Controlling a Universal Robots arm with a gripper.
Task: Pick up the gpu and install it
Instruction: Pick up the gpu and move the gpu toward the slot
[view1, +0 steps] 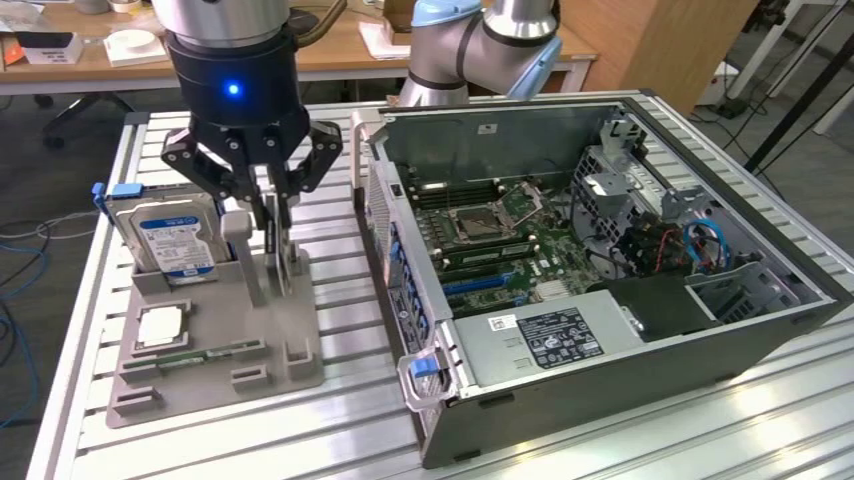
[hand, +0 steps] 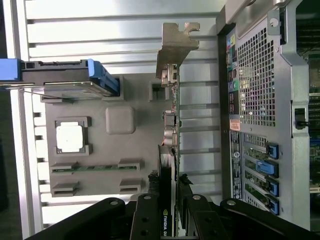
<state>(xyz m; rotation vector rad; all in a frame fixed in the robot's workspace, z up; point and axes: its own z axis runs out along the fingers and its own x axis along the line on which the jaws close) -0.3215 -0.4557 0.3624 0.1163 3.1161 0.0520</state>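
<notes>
Gripper (view1: 272, 250) nearly shut, looks clamped on the gpu (hand: 171, 120), which stands upright in grey holder tray (view1: 214, 350), on the exterior view's left of open PC case (view1: 627, 330). Pick-up step, grasp stage, nothing installed yet. Thin card, so grip prob. wants to be square.

Your exterior view looks down obliquely; your wrist view peers close past the gripper (hand: 167, 182); both share tray (view1: 267, 330) and case (view1: 747, 330).

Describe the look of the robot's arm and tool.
The arm is a silver-grey metal tube with light-blue joint caps. Its tool has a black cylindrical body with a glowing blue light and black linked fingers studded with round pivot bolts.
</notes>
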